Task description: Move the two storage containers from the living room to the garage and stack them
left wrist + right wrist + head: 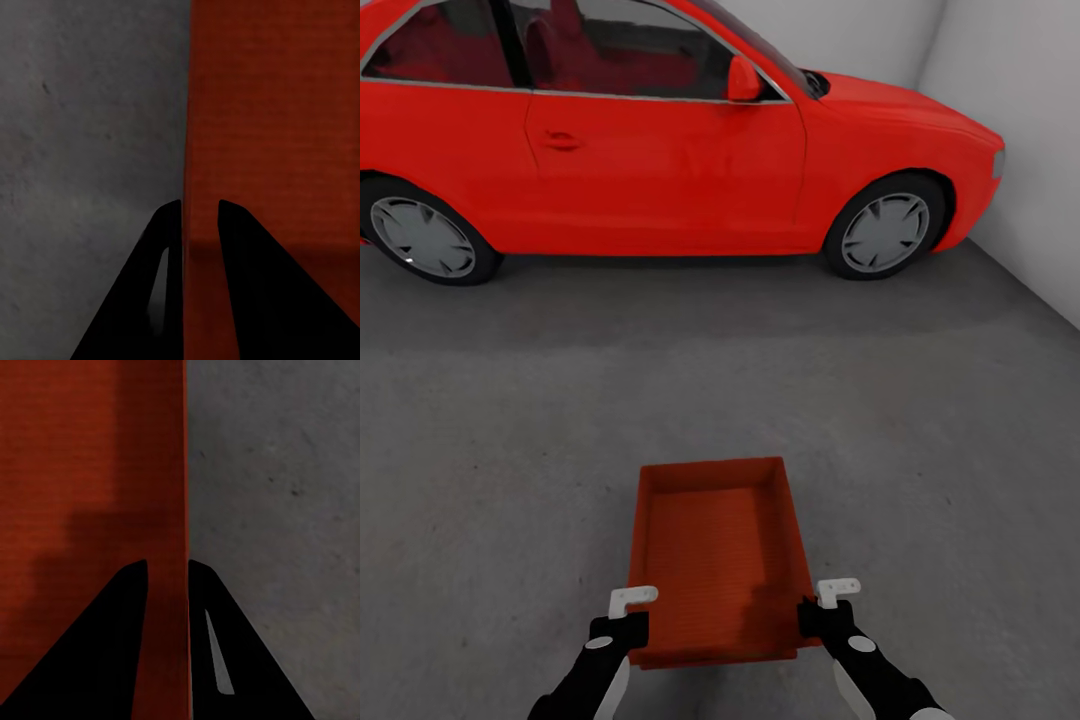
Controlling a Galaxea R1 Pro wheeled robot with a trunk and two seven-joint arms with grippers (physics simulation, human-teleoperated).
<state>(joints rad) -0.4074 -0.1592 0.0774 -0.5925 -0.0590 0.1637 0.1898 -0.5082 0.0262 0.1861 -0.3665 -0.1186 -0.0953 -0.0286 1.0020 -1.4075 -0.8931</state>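
A rust-red open-top storage container (715, 545) sits low in front of me over the dark grey garage floor (510, 420), its long axis pointing away. My left gripper (628, 612) is shut on its left side wall near the close end. In the left wrist view the two dark fingers (161, 255) straddle that wall of the container (277, 112). On the opposite wall my right gripper (825, 605) is shut in the same way, with one finger inside the container (82, 457) and one outside. I cannot tell whether the bin touches the floor.
A red coupe car (660, 150) stands side-on across the far part of the garage. A white wall (1030, 150) closes the right side. Bare concrete (920, 420) lies between the car and the container and on both sides of it.
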